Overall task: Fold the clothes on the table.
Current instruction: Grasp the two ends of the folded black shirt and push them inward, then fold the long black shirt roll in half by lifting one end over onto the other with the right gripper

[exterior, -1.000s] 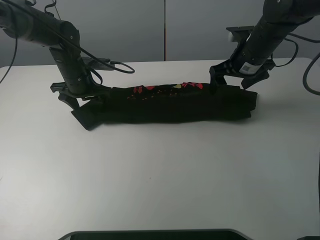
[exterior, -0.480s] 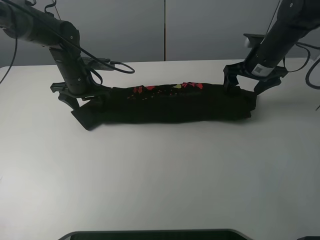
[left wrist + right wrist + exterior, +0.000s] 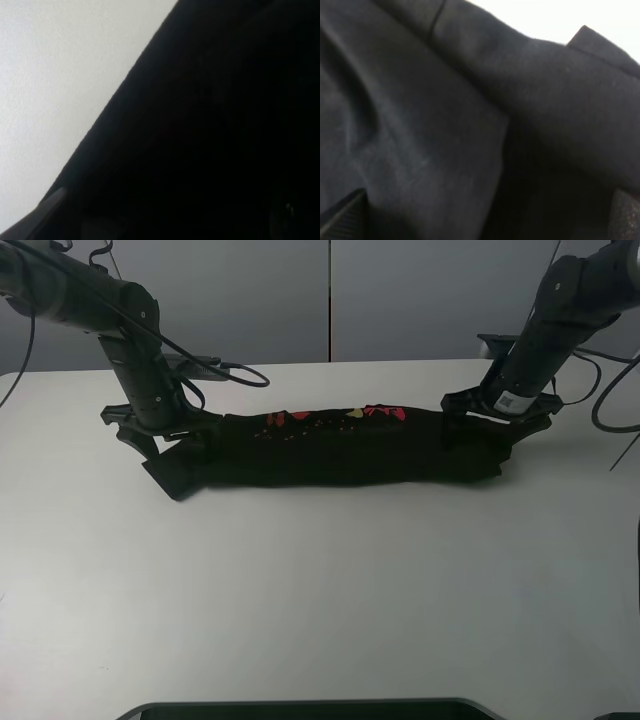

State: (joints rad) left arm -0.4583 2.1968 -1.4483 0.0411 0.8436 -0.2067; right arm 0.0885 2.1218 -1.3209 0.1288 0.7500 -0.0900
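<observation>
A black garment (image 3: 345,448) with a red print (image 3: 380,411) lies as a long folded strip across the far half of the white table (image 3: 320,580). My left gripper (image 3: 150,452) sits low over the strip's left end, jaws spread. Black cloth (image 3: 210,125) covers most of the left wrist view, with one grey fingertip (image 3: 47,210) at the edge. My right gripper (image 3: 497,420) is down on the strip's right end, open. In the right wrist view its fingertips (image 3: 342,217) stand wide apart with folded cloth (image 3: 470,125) between them.
A cable (image 3: 235,373) trails from the left arm over the table's back edge. A dark flat object (image 3: 300,708) lies along the table's front edge. A grey wall stands behind.
My right gripper has moved right from above the garment and dropped onto its right end, still open. The left arm and the garment have not moved.
</observation>
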